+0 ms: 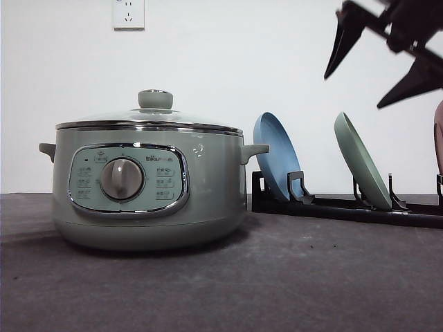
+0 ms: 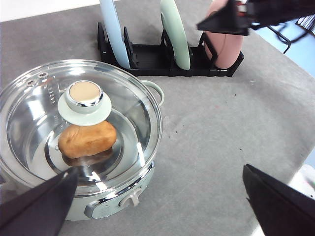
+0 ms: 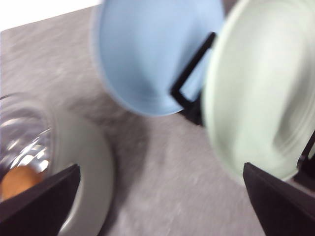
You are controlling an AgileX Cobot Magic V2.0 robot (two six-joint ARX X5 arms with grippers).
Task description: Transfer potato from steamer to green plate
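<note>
Front view: the steamer (image 1: 147, 181) stands on the tabletop (image 1: 277, 277), its lid (image 1: 149, 119) seated. To its right a black rack (image 1: 346, 204) holds the blue plate (image 1: 277, 162) and, farther from the steamer, the green plate (image 1: 361, 162), both on edge. The right hand (image 1: 377, 66) hangs above the rack, fingers spread wide, empty.

Left wrist view: the potato (image 2: 87, 139) lies inside the steamer under the glass lid. The left hand (image 2: 162, 196) is wide apart, empty, above the steamer.

Right wrist view: blurred; both plates lie close ahead.

Judgement: opening step. The green plate needs lifting from the rack and laying flat; the lid must come off.
</note>
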